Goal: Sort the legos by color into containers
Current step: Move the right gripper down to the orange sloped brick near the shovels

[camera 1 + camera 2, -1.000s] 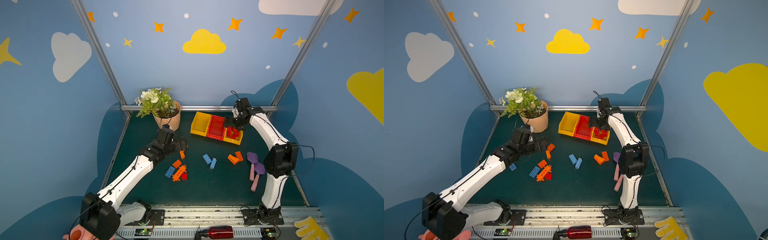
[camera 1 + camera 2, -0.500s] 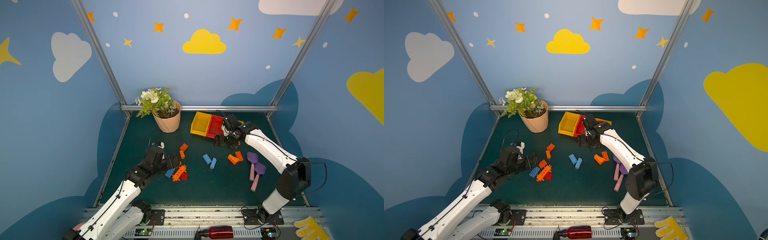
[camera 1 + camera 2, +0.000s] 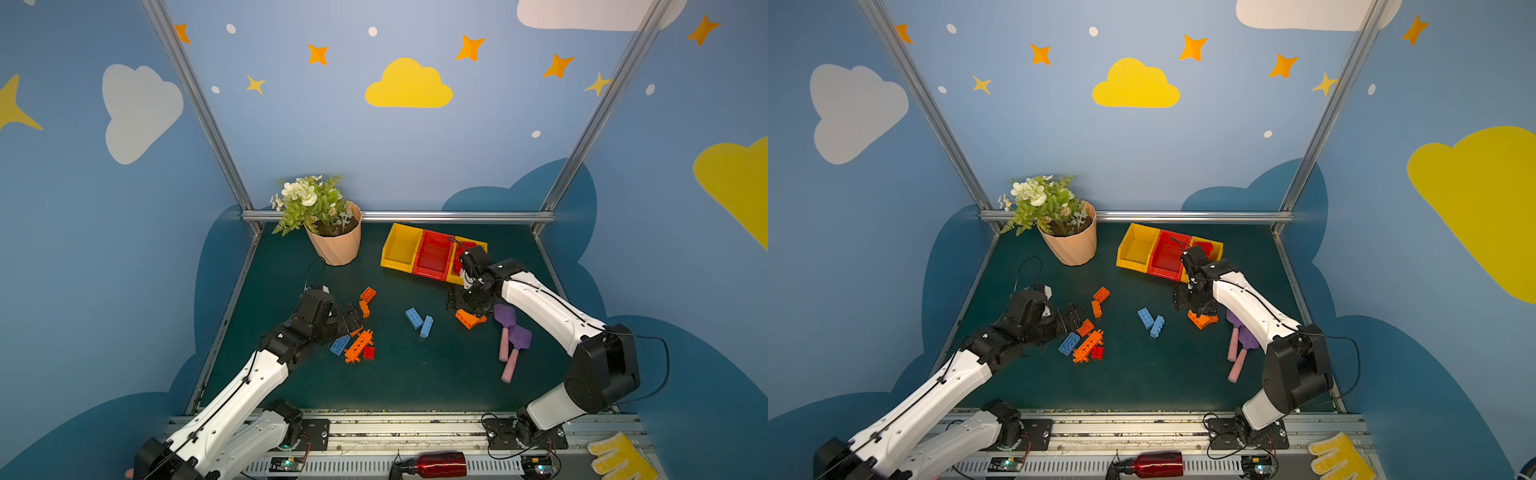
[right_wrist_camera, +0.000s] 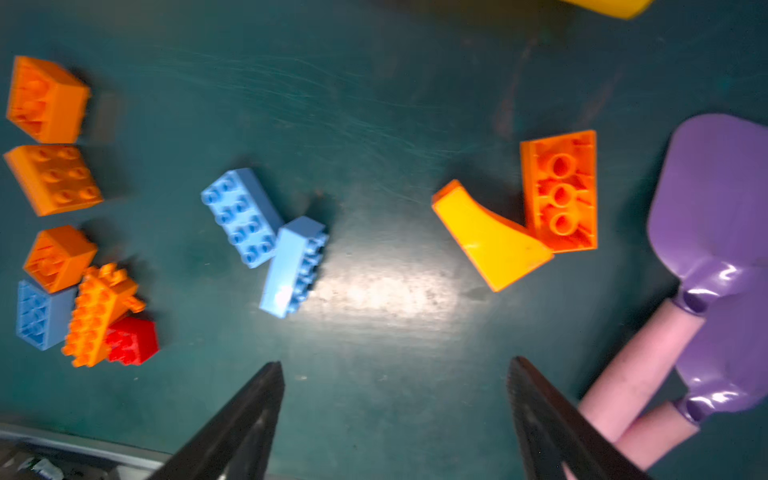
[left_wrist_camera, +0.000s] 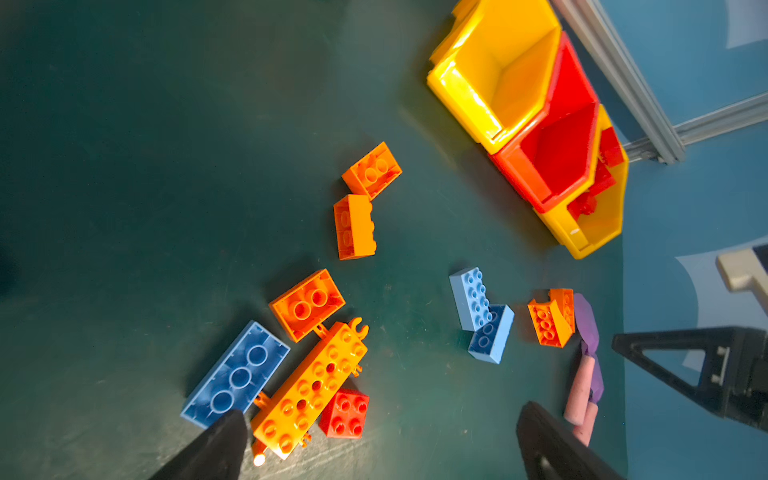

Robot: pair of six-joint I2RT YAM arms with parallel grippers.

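The orange sloped plastic brick (image 4: 490,237) lies just near of my right hand (image 4: 395,365), which is spread and pointing downward; my left hand (image 5: 380,411) is spread too.

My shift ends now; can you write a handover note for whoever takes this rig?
Left pincer: open, empty, beside the long orange brick.
Right pincer: open, empty, near two orange bricks.
Done: red bricks sit in the right yellow bin; the left yellow bin and red bin look empty.
Left: six orange, four blue bricks and one red brick on the mat.
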